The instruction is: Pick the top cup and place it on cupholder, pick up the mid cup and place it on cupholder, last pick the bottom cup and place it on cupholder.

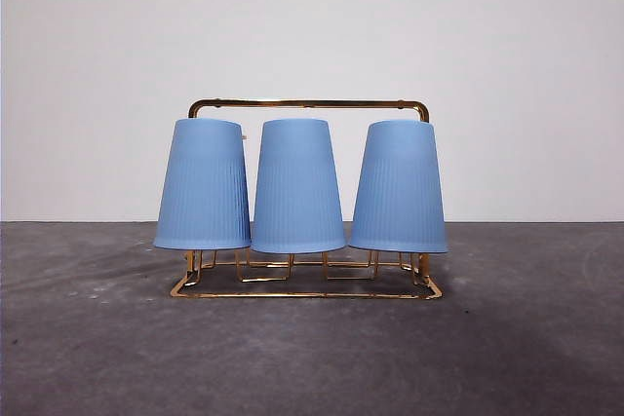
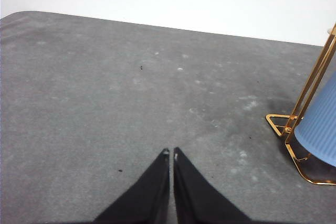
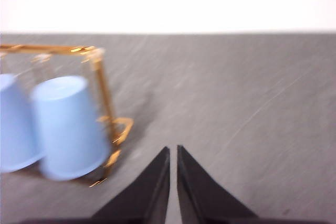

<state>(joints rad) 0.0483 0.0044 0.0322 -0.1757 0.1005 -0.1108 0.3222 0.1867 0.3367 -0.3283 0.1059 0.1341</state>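
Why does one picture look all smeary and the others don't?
Right wrist view: blurred, so the blue cups and gold cupholder look smeared. Front view: sharp, with faint ribs showing on the cups and soft shadows under the cupholder. Left wrist view: clear, with specks visible on the grey table.

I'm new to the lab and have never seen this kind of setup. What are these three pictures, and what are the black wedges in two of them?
It is a two-armed robot at a table. One picture looks level across the table: three blue cups hang upside down, side by side, on a gold wire cupholder. The other two come from cameras on the arms' wrists. The black wedges are each arm's own pincer: the left gripper and the right gripper. Both are shut, hold nothing, and sit beside the rack, one at each end.
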